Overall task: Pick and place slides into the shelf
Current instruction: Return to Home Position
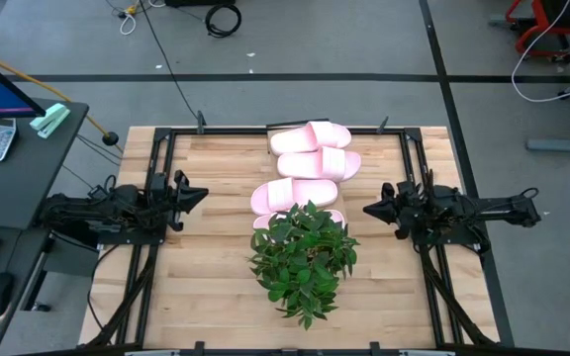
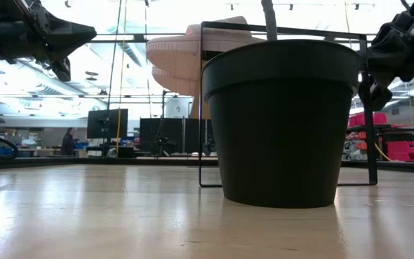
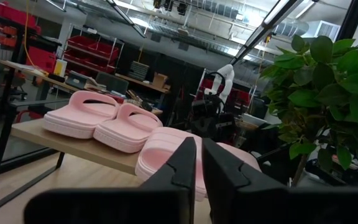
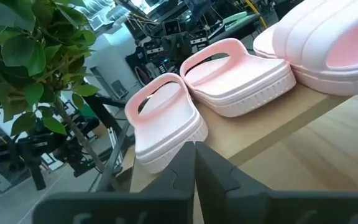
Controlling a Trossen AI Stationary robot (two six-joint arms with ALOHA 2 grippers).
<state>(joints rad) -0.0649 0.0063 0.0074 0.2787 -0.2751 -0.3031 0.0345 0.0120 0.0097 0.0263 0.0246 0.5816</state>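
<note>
Four slides [image 1: 315,135], one shelf [image 3: 73,146], one plant [image 1: 303,259], one pot [image 2: 279,122], one table [image 1: 216,297], one left gripper [image 1: 200,196], one right gripper [image 1: 371,209].

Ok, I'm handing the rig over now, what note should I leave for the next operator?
Left end effector: shut, empty, at the left side of the table.
Right end effector: shut, empty, at the right side.
Slides: four in a row on the shelf, the fourth partly hidden by the plant.
Placing looks done; only homing may remain.
</note>
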